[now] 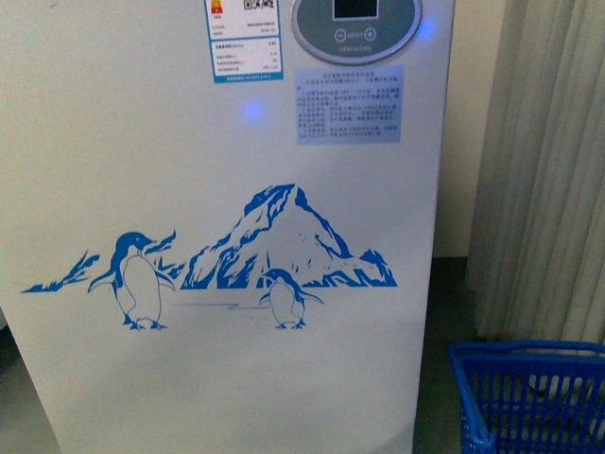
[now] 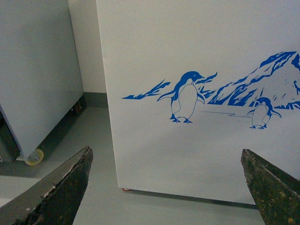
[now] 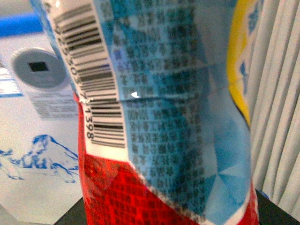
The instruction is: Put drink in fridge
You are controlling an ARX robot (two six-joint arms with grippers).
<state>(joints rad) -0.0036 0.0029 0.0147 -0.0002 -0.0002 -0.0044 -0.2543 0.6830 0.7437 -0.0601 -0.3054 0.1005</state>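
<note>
The fridge (image 1: 227, 218) fills the front view: a white cooler front with a blue penguin-and-mountain picture, a grey round control panel and labels near the top. No arm shows there. In the left wrist view the fridge (image 2: 201, 70) stands ahead on small castors, and my left gripper (image 2: 171, 187) is open and empty, its dark fingertips (image 2: 70, 183) wide apart. In the right wrist view my right gripper is shut on the drink (image 3: 164, 117), which fills the frame: light blue label with barcode, red-orange lower part, yellow edge. The fridge (image 3: 33, 140) shows behind it.
A blue plastic basket (image 1: 529, 397) stands on the floor to the right of the fridge. Pale curtains (image 1: 548, 170) hang behind it. A plain grey-white cabinet (image 2: 37, 79) on castors stands to the left of the fridge, with a floor gap between them.
</note>
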